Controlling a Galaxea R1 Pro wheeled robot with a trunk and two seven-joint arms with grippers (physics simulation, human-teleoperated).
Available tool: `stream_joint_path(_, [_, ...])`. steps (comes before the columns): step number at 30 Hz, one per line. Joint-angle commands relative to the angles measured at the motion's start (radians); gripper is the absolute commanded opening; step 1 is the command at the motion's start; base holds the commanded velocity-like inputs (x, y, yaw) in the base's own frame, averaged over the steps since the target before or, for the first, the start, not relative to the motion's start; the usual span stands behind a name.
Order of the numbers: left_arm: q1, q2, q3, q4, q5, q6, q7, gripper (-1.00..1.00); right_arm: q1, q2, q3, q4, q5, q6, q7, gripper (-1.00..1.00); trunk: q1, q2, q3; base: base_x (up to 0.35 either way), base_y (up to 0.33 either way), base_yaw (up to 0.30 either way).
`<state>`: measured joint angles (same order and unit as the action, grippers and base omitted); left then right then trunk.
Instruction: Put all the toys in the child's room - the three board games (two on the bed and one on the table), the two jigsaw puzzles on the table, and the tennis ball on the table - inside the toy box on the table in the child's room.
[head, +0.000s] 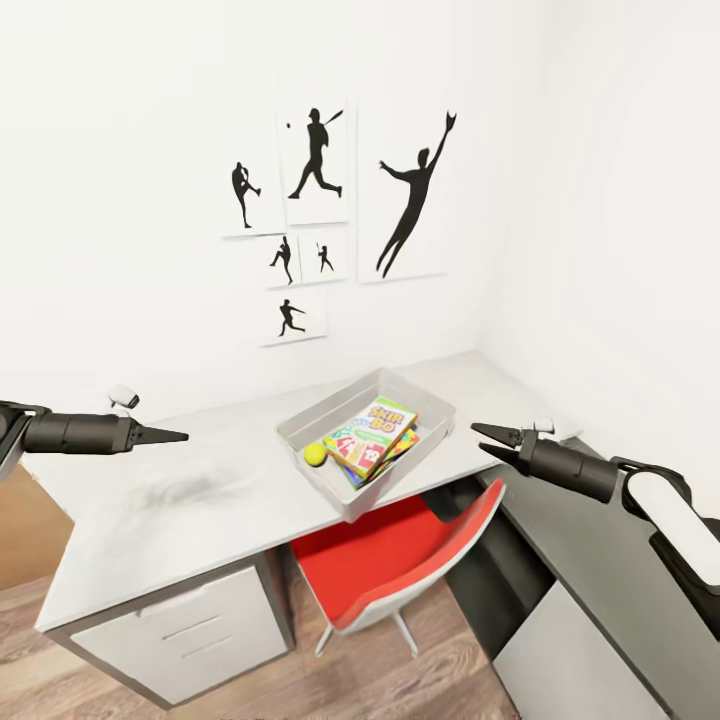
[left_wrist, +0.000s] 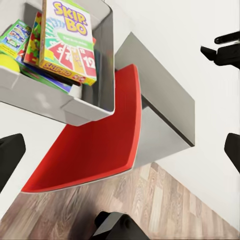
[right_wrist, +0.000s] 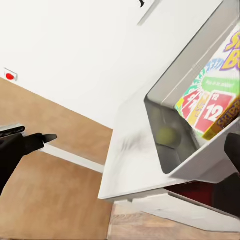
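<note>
The left arm's dark tapered gripper (head: 178, 436) reaches in level from the left, its black fingers spread wide open. Opposite, the right arm's matching black gripper (head: 484, 440) points inward, fingers slightly parted.

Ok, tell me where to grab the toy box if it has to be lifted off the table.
Grip the toy box by the flared rim of a short end wall, coming from above with one finger inside and one outside. The sloping sides are probably too wide to span, and the Skip-Bo box and tennis ball fill the middle. The right gripper, open, sits nearest the right-hand end.
</note>
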<state>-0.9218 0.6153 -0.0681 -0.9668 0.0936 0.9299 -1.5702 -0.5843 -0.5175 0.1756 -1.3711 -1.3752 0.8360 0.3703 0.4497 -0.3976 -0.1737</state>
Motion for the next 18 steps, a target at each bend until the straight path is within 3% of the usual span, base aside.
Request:
stream_joint_path(1, [0.000, 0.002, -0.003, 0.000, 0.006, 0.011, -0.001, 1.00, -0.002, -0.001, 0.001, 0.001, 0.002, 0.002, 0.004, 1.00, 0.000, -0.002, -0.002, -0.241, 0.204, -0.277])
stream_joint_path(6, [0.000, 0.004, -0.003, 0.000, 0.006, 0.010, -0.001, 1.00, -0.002, -0.001, 0.001, 0.003, 0.002, 0.002, 0.004, 1.00, 0.000, -0.002, 0.001, -0.163, 0.186, -0.277])
stream_joint_path(18, [0.000, 0.016, -0.003, 0.002, 0.007, -0.001, -0.001, 1.00, -0.002, -0.001, -0.001, 0.011, 0.002, 0.001, 0.005, 1.00, 0.000, -0.002, 0.008, -0.088, 0.082, -0.277])
